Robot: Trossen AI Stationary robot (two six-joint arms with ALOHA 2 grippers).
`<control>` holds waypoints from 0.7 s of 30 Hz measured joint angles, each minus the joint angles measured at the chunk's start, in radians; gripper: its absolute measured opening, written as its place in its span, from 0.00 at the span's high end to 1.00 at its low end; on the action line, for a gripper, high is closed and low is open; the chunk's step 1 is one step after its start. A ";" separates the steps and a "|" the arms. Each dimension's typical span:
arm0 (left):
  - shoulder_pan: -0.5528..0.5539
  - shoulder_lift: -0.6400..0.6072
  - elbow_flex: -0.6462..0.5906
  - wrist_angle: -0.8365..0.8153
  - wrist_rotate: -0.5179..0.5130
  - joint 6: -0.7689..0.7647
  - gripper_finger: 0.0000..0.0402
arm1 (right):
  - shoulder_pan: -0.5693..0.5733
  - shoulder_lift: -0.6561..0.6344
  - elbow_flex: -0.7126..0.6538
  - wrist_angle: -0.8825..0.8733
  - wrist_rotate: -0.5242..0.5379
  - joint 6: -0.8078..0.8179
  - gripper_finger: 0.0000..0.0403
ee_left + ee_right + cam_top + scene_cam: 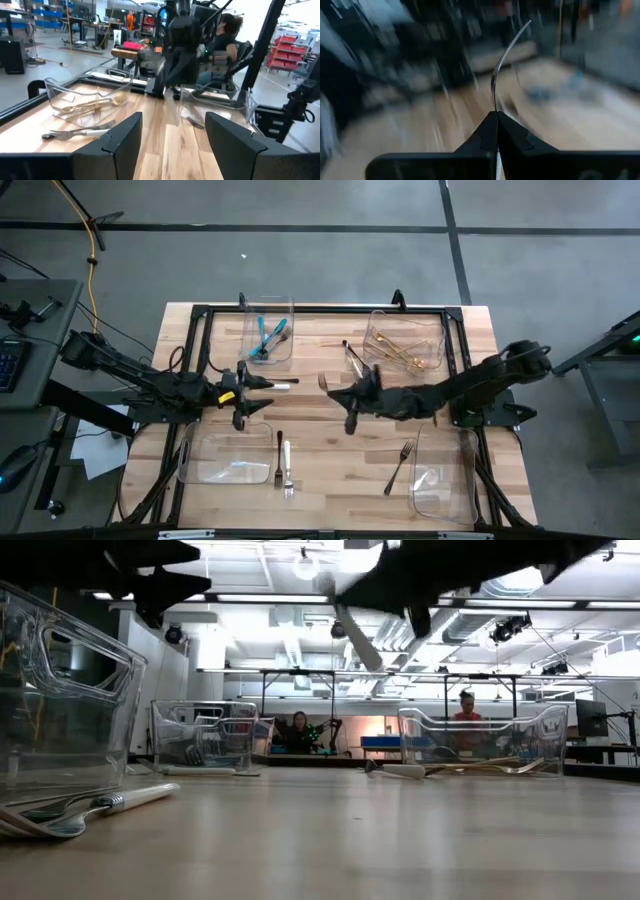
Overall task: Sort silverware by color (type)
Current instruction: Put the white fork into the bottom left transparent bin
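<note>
My right gripper (332, 388) hangs over the table's middle, shut on a thin steel utensil (501, 60). The low view shows this utensil (355, 635) well above the wood. My left gripper (262, 392) is open just left of centre and holds nothing; its fingers (125, 142) stand wide apart. Teal-handled pieces (268, 340) lie in the far-left bin and gold ones (405, 350) in the far-right bin. A white-handled fork (287, 465) and a dark piece (279, 444) lie flat near the near-left bin. A dark fork (400, 466) lies by the near-right bin. My right gripper pinches the steel utensil between its two fingertips (496, 120). I see the piece edge-on, as a thin curved strip rising from the tips. It is lifted clear of the table and slants down below the gripper (400, 585). Motion blur hides which end is held.
Four clear bins stand at the corners: far-left (270, 330), far-right (405, 340), near-left (222, 465), near-right (442, 480). Two more utensils (352, 358) lie in front of the gold bin. A black frame (200, 315) borders the table. People sit in the room beyond.
</note>
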 joint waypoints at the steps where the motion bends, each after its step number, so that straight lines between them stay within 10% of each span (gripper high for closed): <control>1: 0.003 0.009 0.000 0.014 0.000 0.000 0.47 | 0.000 0.011 -0.015 0.099 -0.001 -0.038 1.00; 7: 0.023 0.139 0.001 0.157 0.000 0.000 0.47 | -0.021 0.097 0.001 0.402 -0.080 -0.203 1.00; 21: 0.060 0.560 0.096 0.518 0.189 0.043 0.47 | -0.028 0.185 0.108 0.411 -0.157 -0.268 1.00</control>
